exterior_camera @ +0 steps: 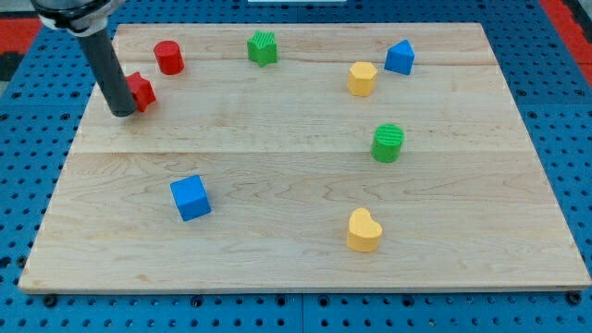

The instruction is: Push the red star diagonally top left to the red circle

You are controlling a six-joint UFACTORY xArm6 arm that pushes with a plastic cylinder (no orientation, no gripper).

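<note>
My tip (121, 112) rests on the wooden board (277, 240) near its left edge, toward the view's top. It is a bare rod end holding nothing, and it presses against the left side of the red star (141, 91), which the rod partly hides. The red star lies just right of my tip, touching it. The red circle (168, 57) stands close by, up and to the right of the star, with a small gap between them.

Further right along the top, a green block (263, 47), ridged and roughly star-shaped, sits alone. A yellow block (362, 79) and a blue block (400, 57) lie near each other at the upper right. A green round block (388, 142) is right of centre, a yellow heart (363, 230) below it, and a blue cube (191, 197) at lower left. None lies between the star and the circle.
</note>
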